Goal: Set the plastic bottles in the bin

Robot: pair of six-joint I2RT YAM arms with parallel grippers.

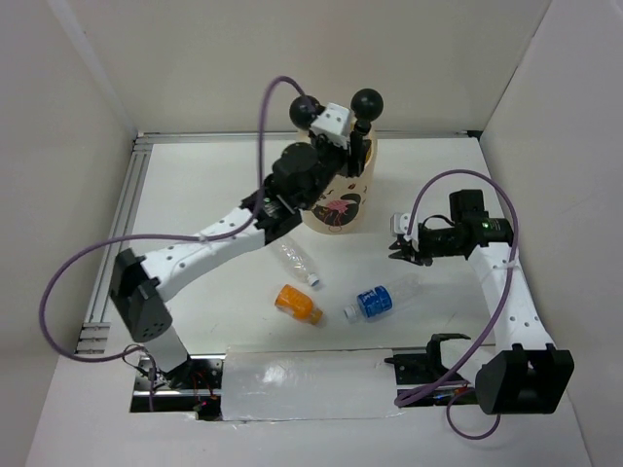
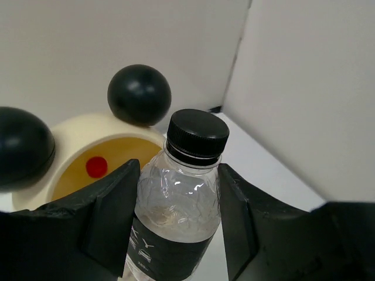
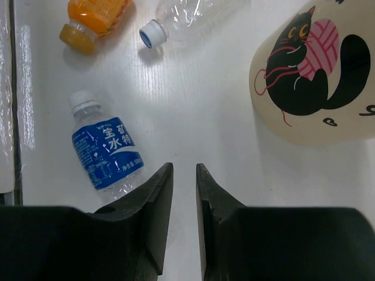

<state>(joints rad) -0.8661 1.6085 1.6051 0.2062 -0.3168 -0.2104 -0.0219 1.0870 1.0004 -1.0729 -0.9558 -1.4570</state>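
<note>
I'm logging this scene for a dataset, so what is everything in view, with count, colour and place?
bin: one, cream with a black cat and pink yarn picture, yellow inside, far middle of the table
ball ears: two, black, on the bin's rim
red spot: one, red, inside the bin; what it is cannot be told
black-capped bottle: one, clear with a black label, held by the left tool above the bin
clear bottle: one, unlabelled, pale cap, lying in front of the bin
orange bottle: one, orange, lying nearer the arms
blue-labelled bottle: one, clear, white cap, lying right of the orange one
left tool: black, shut on the black-capped bottle
right tool: black, narrow gap, empty, above the table
</note>
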